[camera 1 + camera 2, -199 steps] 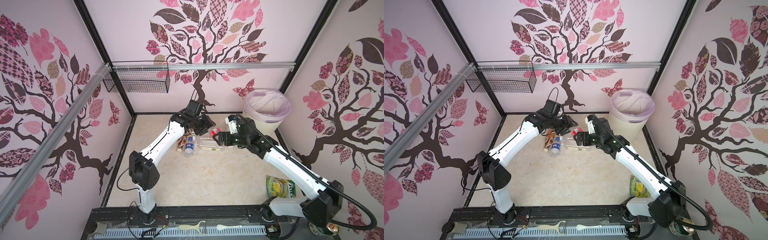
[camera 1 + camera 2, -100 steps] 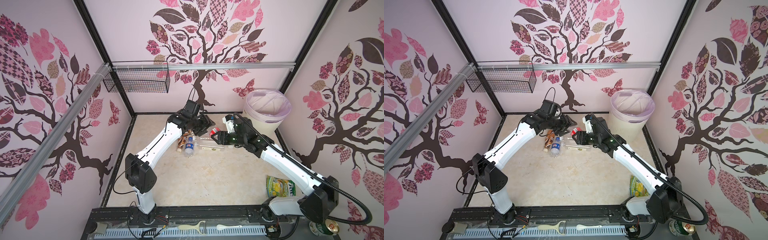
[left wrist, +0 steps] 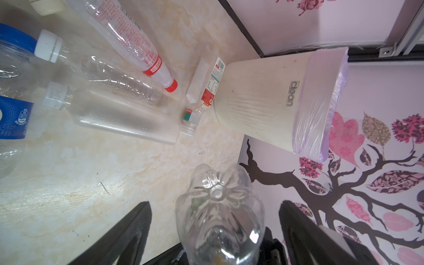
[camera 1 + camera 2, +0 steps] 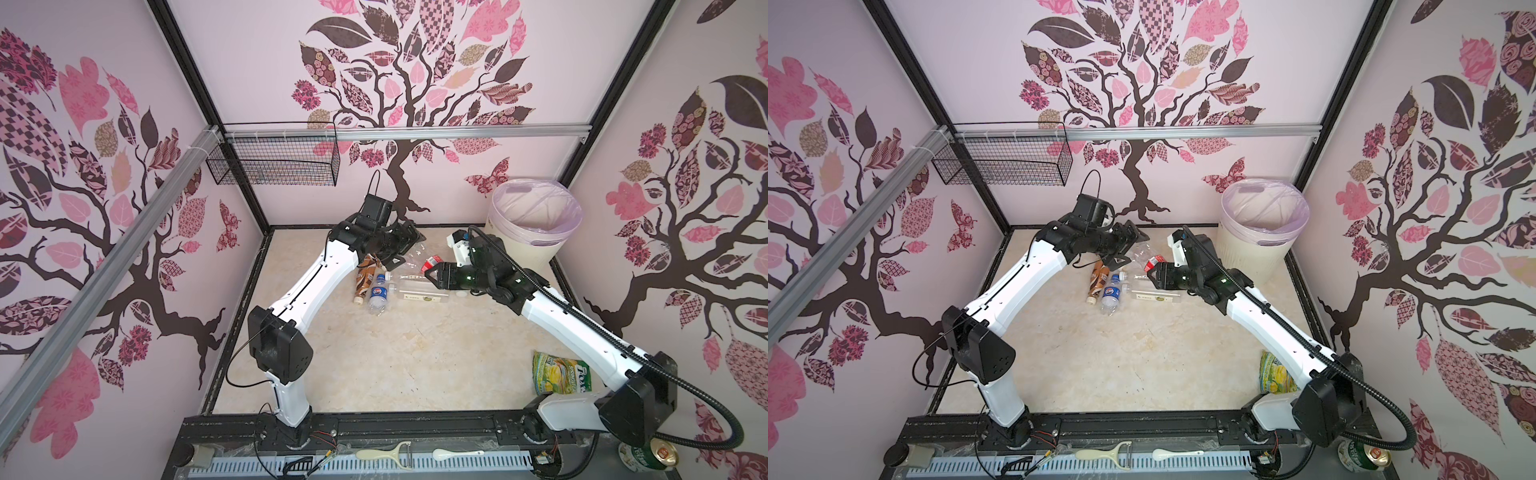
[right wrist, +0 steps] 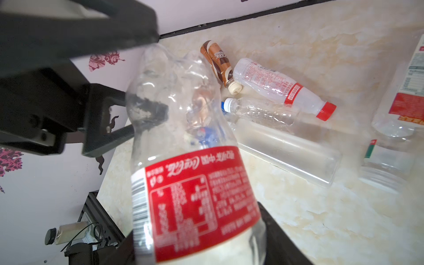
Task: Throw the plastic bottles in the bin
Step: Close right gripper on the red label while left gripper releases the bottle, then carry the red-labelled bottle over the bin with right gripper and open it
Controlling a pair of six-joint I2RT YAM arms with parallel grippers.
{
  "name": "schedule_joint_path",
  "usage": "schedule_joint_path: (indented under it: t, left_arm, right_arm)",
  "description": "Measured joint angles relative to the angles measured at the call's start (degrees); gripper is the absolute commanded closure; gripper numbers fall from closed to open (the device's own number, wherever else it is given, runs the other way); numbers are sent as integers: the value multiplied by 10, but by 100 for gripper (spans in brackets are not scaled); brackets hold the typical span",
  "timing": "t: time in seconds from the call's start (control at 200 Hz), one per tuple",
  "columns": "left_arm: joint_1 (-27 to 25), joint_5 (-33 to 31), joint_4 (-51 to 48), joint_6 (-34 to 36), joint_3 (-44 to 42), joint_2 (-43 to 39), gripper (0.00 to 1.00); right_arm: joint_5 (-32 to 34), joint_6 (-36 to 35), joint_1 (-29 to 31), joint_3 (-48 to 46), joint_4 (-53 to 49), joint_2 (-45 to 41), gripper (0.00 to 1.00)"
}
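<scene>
Red-label bottle (image 5: 183, 114) passed across: clamped by right end effector (image 4: 432, 272), released by wide-spread left end effector (image 3: 214, 204); bin (image 4: 536, 257) drop judged next.

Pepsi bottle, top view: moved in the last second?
No. The Pepsi bottle lies in the same spot, beside the brown bottle, same gap from the bin.

The bottles (image 4: 419, 289) lie just left of the bin (image 4: 532, 255).
</scene>
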Motion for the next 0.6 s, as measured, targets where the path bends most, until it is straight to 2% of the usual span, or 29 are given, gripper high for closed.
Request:
schedule_joint_path:
  t: [0.22,0.42,0.6]
  left_arm:
    - [2,10,-11,-9,71,3,2]
    - [2,26,-3,-34,119,3,2]
    - [-14,35,24,-61,150,4,2]
  right_arm:
    - [32,-5,-16,77,-41,7,46]
    - [86,-26,-35,205,-94,38,46]
    - [155,-56,-76,332,-142,70,46]
